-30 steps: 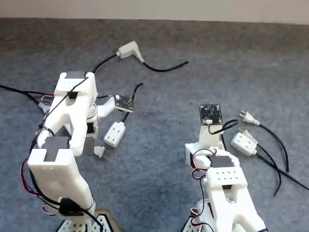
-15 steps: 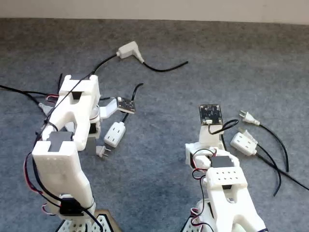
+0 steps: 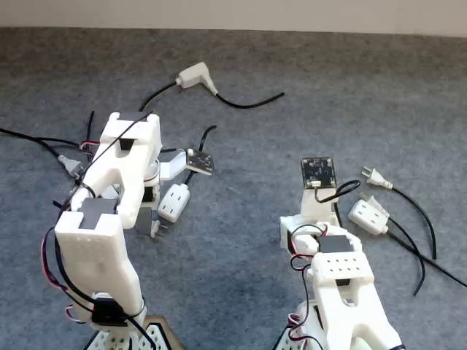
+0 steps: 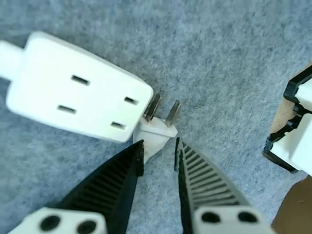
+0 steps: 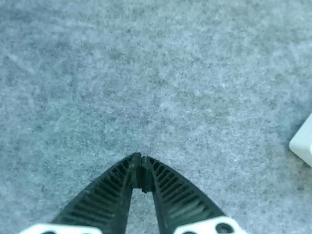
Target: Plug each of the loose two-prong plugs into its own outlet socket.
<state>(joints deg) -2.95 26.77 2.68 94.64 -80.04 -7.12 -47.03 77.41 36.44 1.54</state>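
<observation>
One grey carpeted surface (image 3: 292, 109) carries everything. At centre left of the high view lies a white rectangular plastic outlet block (image 3: 174, 202). At its corner sit the metal prongs of a small white two-prong plug (image 4: 155, 137), lying below the open left jaws. The right jaws are pressed together, empty.

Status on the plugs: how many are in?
Done: none plugged in. In hand: the left end effector is open over one plug, prongs at the near outlet's edge, not in its slots. Left: seat that one, then the second plug, lying apart from the second outlet.
</observation>
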